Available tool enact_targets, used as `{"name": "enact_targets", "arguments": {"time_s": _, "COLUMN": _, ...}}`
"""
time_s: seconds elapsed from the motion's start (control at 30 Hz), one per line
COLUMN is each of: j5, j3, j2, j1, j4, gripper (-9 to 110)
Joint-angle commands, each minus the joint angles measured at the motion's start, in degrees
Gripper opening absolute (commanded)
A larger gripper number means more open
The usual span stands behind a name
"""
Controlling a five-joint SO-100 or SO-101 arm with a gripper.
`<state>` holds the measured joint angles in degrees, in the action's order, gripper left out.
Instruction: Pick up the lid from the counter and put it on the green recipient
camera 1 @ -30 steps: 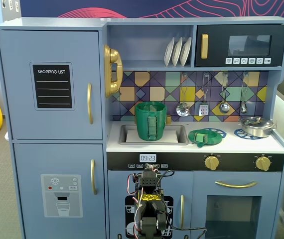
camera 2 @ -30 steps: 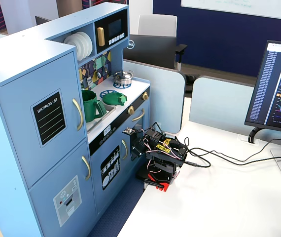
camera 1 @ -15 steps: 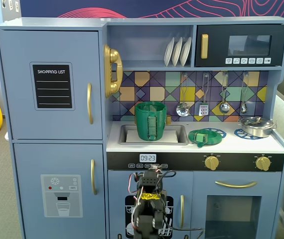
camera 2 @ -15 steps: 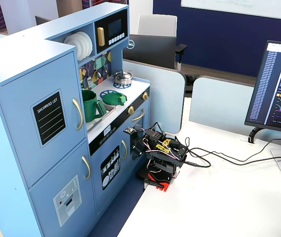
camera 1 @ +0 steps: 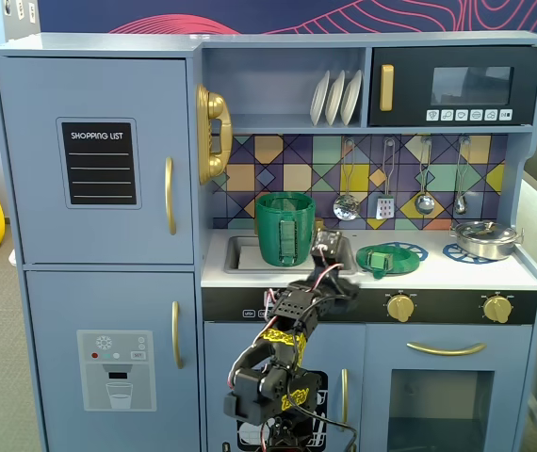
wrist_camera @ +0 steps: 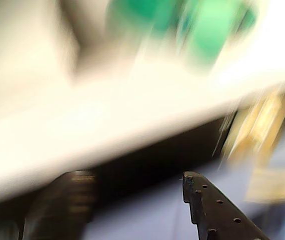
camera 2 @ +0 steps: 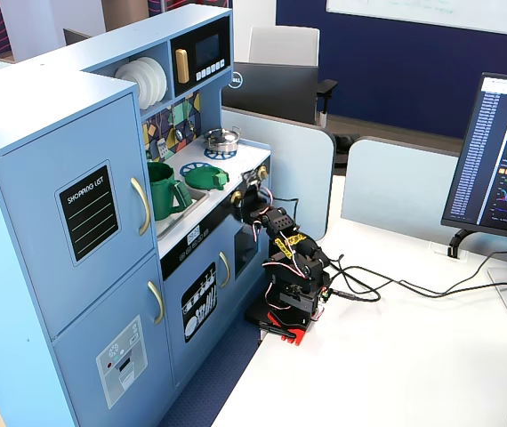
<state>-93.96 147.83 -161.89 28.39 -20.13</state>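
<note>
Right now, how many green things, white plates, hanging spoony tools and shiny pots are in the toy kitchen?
Green things: 2, the green recipient and the lid
White plates: 3
Hanging utensils: 4
Silver pot: 1
Total: 10

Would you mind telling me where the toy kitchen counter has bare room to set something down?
The widest bare patch is the white counter strip in front of the lid and the silver pot, running to the right edge. A narrower gap lies between those two. The left is crowded: the green recipient fills the sink and the gripper hovers beside it.
</note>
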Motion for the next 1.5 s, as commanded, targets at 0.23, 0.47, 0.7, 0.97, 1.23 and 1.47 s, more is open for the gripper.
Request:
{"name": "enact_targets", "arguments": {"time_s": 0.23, "j5": 1.85, "j3": -5.36, "j2": 7.82, "j1": 8.26, "j4": 14.06, "gripper": 37}}
{"name": "enact_targets", "arguments": {"time_s": 0.47, "j5": 1.14, "j3": -10.55, "j2": 16.26, "j1": 7.21, "j4": 17.05, "gripper": 35}}
{"name": "enact_targets", "arguments": {"time_s": 0.7, "j5": 0.35, "j3": -16.61, "j2": 25.84, "j1": 5.71, "j4": 21.09, "gripper": 33}}
{"name": "enact_targets", "arguments": {"time_s": 0.97, "j5": -0.53, "j3": -24.52, "j2": 35.95, "j1": 4.66, "j4": 22.68, "gripper": 32}}
{"name": "enact_targets", "arguments": {"time_s": 1.23, "j5": -1.76, "j3": -30.94, "j2": 43.86, "j1": 3.08, "j4": 22.68, "gripper": 24}}
{"name": "enact_targets", "arguments": {"time_s": 1.47, "j5": -4.48, "j3": -35.68, "j2": 47.99, "j1": 1.76, "j4": 21.36, "gripper": 0}}
